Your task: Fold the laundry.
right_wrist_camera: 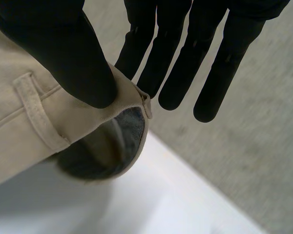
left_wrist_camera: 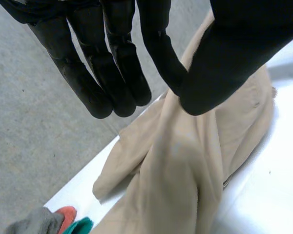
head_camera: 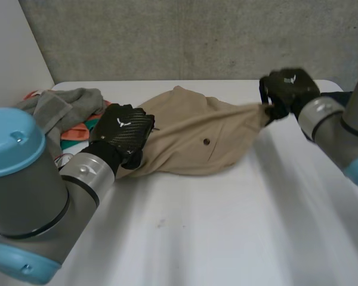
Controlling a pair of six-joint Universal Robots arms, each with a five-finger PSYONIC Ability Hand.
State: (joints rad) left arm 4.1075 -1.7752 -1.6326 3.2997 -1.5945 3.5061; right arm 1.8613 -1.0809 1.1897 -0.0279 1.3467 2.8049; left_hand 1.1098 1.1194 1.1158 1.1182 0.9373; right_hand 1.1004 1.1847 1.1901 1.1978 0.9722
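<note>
Head view, and at the far left you've got the waiting pile: a grey garment [head_camera: 59, 104] slumped over some orange and teal cloth [head_camera: 79, 130]. Just right of it, your left hand [head_camera: 122, 128] is on the left end of the beige trousers [head_camera: 191, 134]. The left wrist view settles the grip: the thumb [left_wrist_camera: 234, 53] and one finger pinch a raised ridge of the cloth, with the other fingers straight and clear of it.

The trousers lie across the far middle of the white table [head_camera: 227, 226], bunched and creased, a small button [head_camera: 206, 142] facing up.

On to the right end: your right hand [head_camera: 289, 88] holds it up off the table. Its wrist view shows the thumb pressing the waistband [right_wrist_camera: 129, 95] against straight fingers, a belt loop [right_wrist_camera: 36, 109] just beside the thumb.

So both ends are held and the cloth is drawn between them. I'd call this the spreading step, with no fold made yet. Next you'll want to draw the hands apart evenly until the creases go, then lay the trousers flat before any fold. Watch that left pinch: it looks slight and could slip.
</note>
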